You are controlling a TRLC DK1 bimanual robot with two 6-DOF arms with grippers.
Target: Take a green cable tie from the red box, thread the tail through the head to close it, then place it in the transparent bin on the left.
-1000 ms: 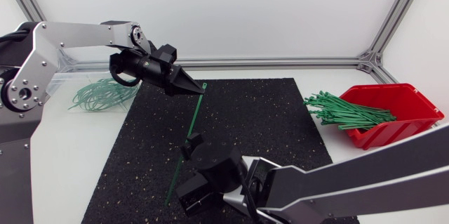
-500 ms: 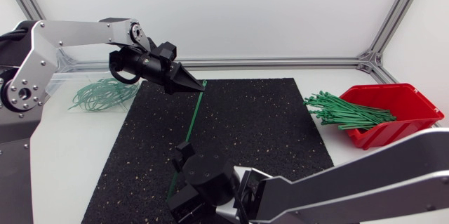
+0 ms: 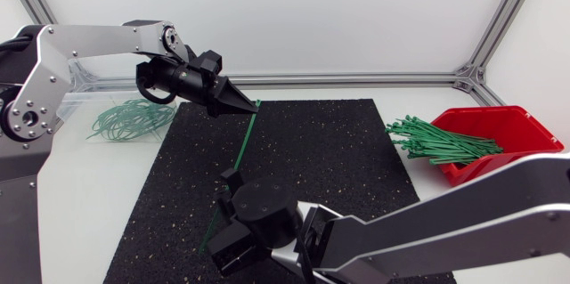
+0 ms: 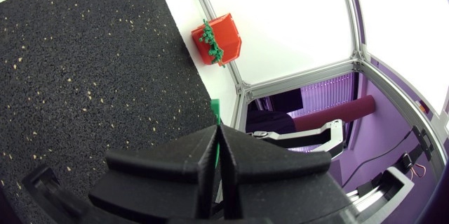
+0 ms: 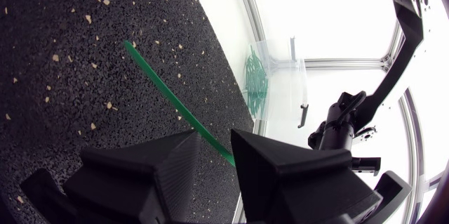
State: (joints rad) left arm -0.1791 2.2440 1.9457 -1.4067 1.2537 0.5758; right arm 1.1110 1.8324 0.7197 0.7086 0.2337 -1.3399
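Note:
A straight green cable tie (image 3: pixel 233 173) slants over the black mat (image 3: pixel 329 142). My left gripper (image 3: pixel 240 106) is shut on its far end, with the tip (image 4: pixel 214 104) poking out past the closed fingers (image 4: pixel 200 157). Down the tie, my right gripper (image 3: pixel 216 217) straddles the lower part. In the right wrist view the tie (image 5: pixel 168 97) runs into the narrow gap between its fingers (image 5: pixel 151 168), which stand a little apart. The red box (image 3: pixel 503 133) of green ties (image 3: pixel 436 142) sits at the right. The transparent bin (image 3: pixel 93 84) at the left holds looped ties (image 3: pixel 129 119).
The mat covers the table's middle, with white table (image 3: pixel 89 204) on both sides. An aluminium frame rail (image 3: pixel 356 79) runs along the back edge. My right arm's long link (image 3: pixel 445 231) crosses the front right of the table.
My right gripper has slid left and nearer along the tie, and its fingers have narrowed around it. The left gripper has barely moved, still holding the tie's end.

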